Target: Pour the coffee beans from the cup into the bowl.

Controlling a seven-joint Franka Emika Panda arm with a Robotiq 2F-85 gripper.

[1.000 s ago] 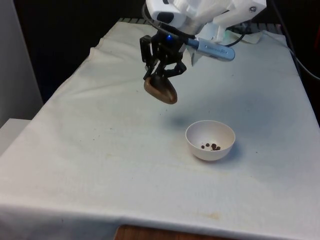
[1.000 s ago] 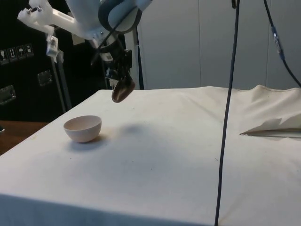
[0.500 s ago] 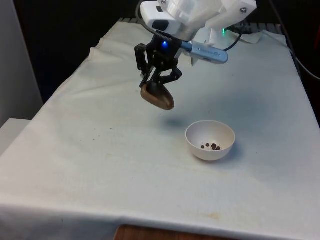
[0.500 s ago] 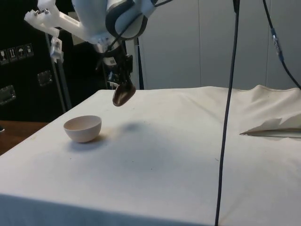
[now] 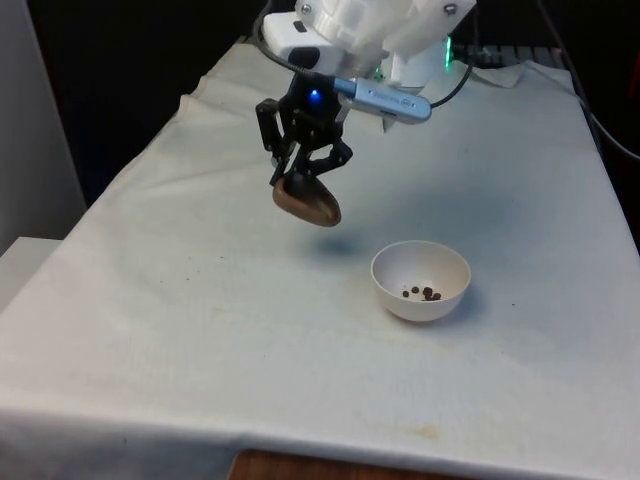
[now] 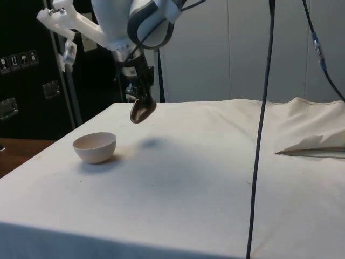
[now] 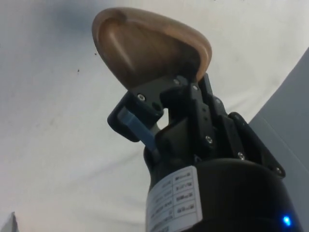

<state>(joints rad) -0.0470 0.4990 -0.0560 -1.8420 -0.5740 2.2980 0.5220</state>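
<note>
My gripper (image 5: pixel 299 176) is shut on the rim of a brown wooden cup (image 5: pixel 308 201), held tilted in the air above the cloth. In the side view the cup (image 6: pixel 142 109) hangs behind and above the bowl. The wrist view looks into the cup (image 7: pixel 145 50), whose inside holds no beans, with one finger (image 7: pixel 136 126) clamped at its rim. A white bowl (image 5: pixel 421 281) stands on the cloth toward the front view's right of the cup, with a few dark coffee beans (image 5: pixel 424 293) at its bottom. From the side, the bowl (image 6: pixel 95 147) sits near the table's edge.
The table's white cloth (image 5: pixel 250 330) lies open around the bowl. A black cable (image 6: pixel 261 124) hangs down in the side view, and folded cloth (image 6: pixel 315 143) lies at that view's right.
My gripper has carried the tilted cup toward the front view's left, away from the bowl. The bowl and its beans have not moved.
</note>
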